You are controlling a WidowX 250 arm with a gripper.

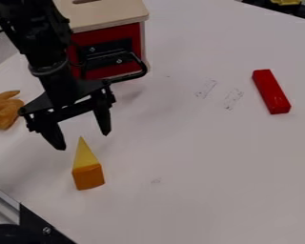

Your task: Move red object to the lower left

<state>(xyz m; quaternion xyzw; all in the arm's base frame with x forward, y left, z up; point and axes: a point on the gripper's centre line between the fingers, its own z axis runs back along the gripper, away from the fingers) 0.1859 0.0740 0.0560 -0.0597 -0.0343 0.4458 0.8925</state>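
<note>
While the white desk (180, 205) gives everything a flat base, the robot arm (50, 69) hangs at the upper left, in front of the toy oven (110, 12). Its jaws stand spread and hold nothing, probably so they can take the orange block or yellow wedge just below them, while the red block (271, 91) lies at the upper right, well apart from them. The arm hides part of the oven, and the top edge cuts it off; whether the orange block (88, 177) and yellow wedge (84, 156) are joined, I cannot tell
</note>
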